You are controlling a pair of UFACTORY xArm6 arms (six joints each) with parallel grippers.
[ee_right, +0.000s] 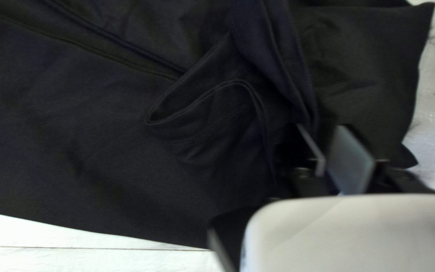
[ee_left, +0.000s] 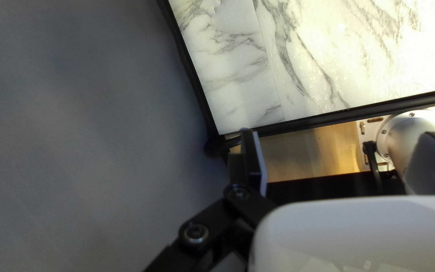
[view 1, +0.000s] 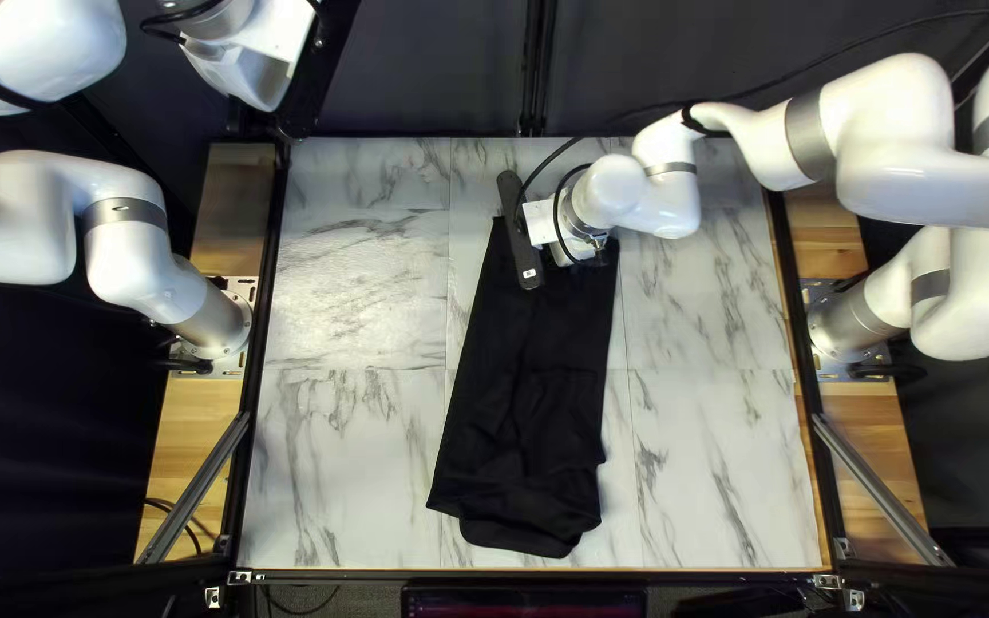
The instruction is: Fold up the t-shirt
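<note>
Top left view. Item: shirt, black, laid lengthwise on the desk, from the upper centre of the frame to the lower centre; lower end bunched in layered folds. Item: right pincer, upper centre, over the shirt's upper end, towards that end's right corner. Item: left pincer, raised, upper left of the frame, well apart from the shirt.

Right wrist view. Pincer slightly spread, a narrow gap between the two fingers; nothing pinched. Shirt under, beside and ahead of it, with a looped, folded edge just beside the fingers. Contact with the cloth: cannot tell.

Left wrist view. Pincer spread wide, nothing gripped; desk corner ahead, arm base beyond the fingers.
</note>
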